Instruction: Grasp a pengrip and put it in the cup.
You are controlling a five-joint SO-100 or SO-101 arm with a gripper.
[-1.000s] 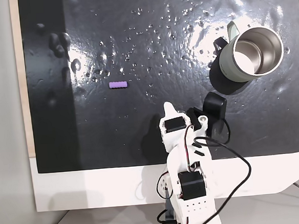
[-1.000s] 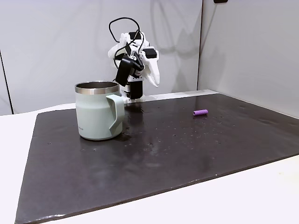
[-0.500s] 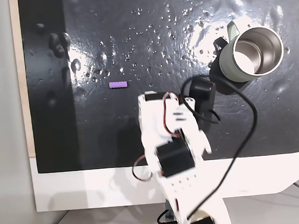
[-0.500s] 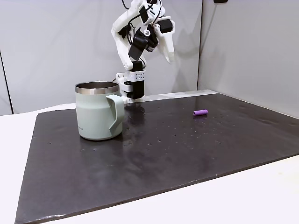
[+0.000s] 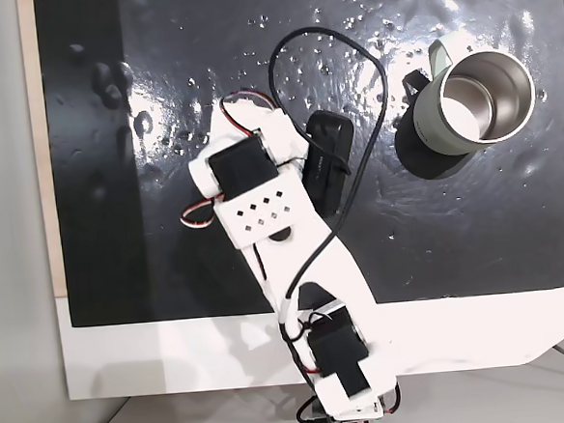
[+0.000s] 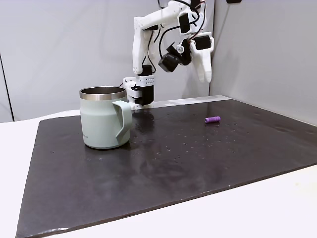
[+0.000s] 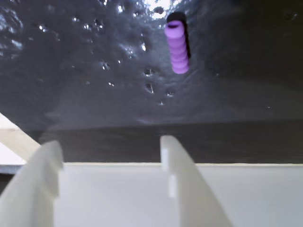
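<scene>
The pengrip (image 7: 178, 47) is a small light-purple ribbed tube lying on the dark mat; in the wrist view it is ahead of my fingers, slightly right of the gap. From the side, the pengrip (image 6: 212, 119) rests on the mat's far right, with my gripper (image 6: 204, 78) hanging well above it, pointing down. My gripper (image 7: 109, 147) is open with nothing between its white fingers. The cup (image 6: 104, 119), pale grey-green with a steel rim, stands upright at the left. From above, the cup (image 5: 442, 123) sits at the upper right, and my arm (image 5: 261, 189) covers the pengrip.
A black, glossy, wrinkled mat (image 6: 198, 163) covers most of the white table (image 6: 257, 208). Grey walls stand behind the arm's base (image 6: 141, 91). A black cable (image 5: 334, 48) loops over the mat between the arm and the cup.
The arm unfolded from near its base, rose, and swung out over the mat toward the pengrip, which it now covers from above. Cup and pengrip stayed put.
</scene>
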